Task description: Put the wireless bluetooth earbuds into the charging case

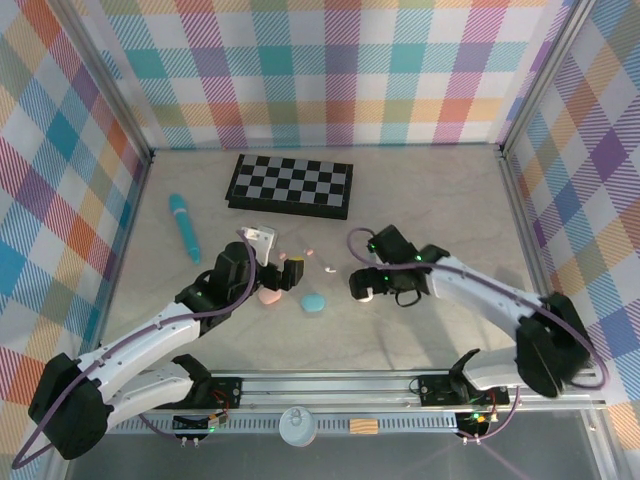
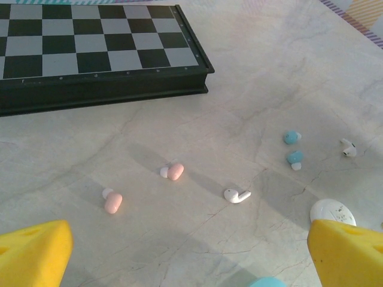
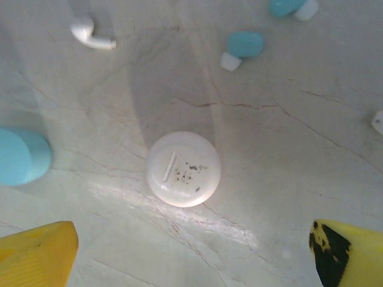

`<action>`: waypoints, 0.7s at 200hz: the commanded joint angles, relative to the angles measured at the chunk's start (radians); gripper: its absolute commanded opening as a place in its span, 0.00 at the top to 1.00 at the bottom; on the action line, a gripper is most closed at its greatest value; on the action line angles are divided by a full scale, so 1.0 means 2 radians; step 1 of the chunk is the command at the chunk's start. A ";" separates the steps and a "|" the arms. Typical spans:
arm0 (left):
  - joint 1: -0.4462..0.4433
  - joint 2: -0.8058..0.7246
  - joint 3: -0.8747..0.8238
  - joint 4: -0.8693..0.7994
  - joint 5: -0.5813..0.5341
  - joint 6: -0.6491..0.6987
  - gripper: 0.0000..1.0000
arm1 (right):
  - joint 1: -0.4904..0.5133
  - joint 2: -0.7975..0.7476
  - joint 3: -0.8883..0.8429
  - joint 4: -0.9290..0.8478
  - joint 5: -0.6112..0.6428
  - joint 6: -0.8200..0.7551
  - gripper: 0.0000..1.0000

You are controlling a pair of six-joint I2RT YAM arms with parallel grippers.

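Left gripper (image 2: 188, 242): the jaws are spread wide and nothing is held; its yellow fingers (image 2: 36, 254) are seen at the lower corners of the left wrist view.
Right gripper (image 3: 192, 239): the jaws are spread wide and nothing is clasped; the white case (image 3: 183, 168) lies on the table ahead of the fingertips, apart from both.
Pink earbuds (image 2: 112, 202): two are laid loose, apart from each other, in front of the chessboard (image 2: 102, 54).
White earbud (image 2: 237, 195): bare table is left all round it.
Blue earbuds (image 2: 294, 158): two are laid near each other, beyond the white case.
Blue case (image 3: 21, 155): cut by the left edge of the right wrist view, well apart from the white case.
Open room: a bare strip is left between the chessboard's near edge and the earbuds.
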 commanded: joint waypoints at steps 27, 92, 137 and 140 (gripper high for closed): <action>-0.005 -0.057 -0.016 -0.019 -0.051 0.000 0.00 | 0.022 0.109 0.099 -0.138 0.007 -0.268 0.09; -0.005 -0.070 -0.002 -0.052 -0.055 0.023 0.00 | 0.022 0.175 0.139 -0.087 -0.002 -0.427 0.26; -0.005 -0.080 0.001 -0.070 -0.066 0.037 0.00 | 0.021 0.233 0.167 -0.103 0.014 -0.438 0.28; -0.005 -0.080 0.001 -0.071 -0.068 0.039 0.00 | 0.021 0.235 0.168 -0.104 0.014 -0.438 0.28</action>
